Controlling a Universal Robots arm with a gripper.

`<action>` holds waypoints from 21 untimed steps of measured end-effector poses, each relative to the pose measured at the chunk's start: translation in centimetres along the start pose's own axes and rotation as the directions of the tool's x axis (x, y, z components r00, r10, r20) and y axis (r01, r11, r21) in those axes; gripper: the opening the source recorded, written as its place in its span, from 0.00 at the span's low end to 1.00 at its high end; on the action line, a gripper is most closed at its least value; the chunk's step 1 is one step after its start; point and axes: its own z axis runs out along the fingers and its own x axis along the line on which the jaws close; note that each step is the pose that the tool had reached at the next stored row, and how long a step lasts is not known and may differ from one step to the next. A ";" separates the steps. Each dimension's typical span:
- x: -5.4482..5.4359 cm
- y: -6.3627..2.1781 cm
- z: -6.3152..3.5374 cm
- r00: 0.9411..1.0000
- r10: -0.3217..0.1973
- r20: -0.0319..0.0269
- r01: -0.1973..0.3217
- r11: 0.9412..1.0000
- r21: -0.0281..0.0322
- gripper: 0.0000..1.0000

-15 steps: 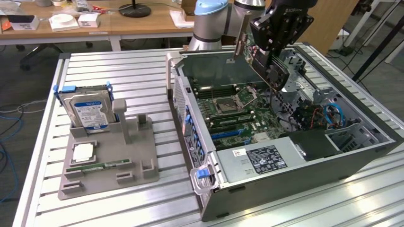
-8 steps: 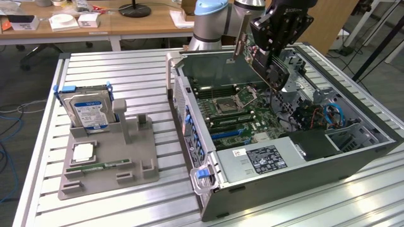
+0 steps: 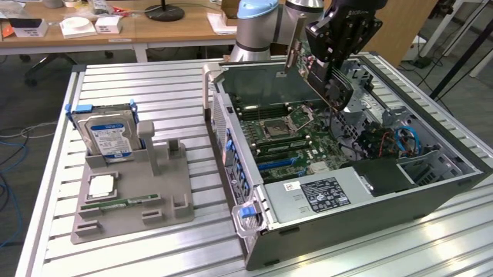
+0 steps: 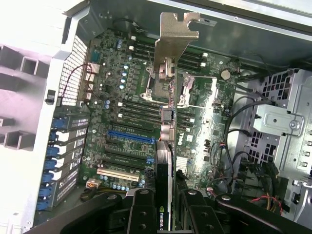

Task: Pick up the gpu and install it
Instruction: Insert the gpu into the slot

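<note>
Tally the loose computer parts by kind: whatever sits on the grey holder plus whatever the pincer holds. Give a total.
gpu, gripped in the pincer: 1
hard drive, standing upright: 1
memory stick, lying flat: 1
square silver chip: 1
Total: 4
</note>
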 end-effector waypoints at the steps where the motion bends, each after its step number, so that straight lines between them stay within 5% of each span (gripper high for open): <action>1: 0.0 0.00 0.00 1.000 -0.001 0.000 0.001 1.000 0.000 0.26; 21: 0.0 0.00 0.00 1.000 -0.015 -0.001 0.015 1.000 0.000 0.26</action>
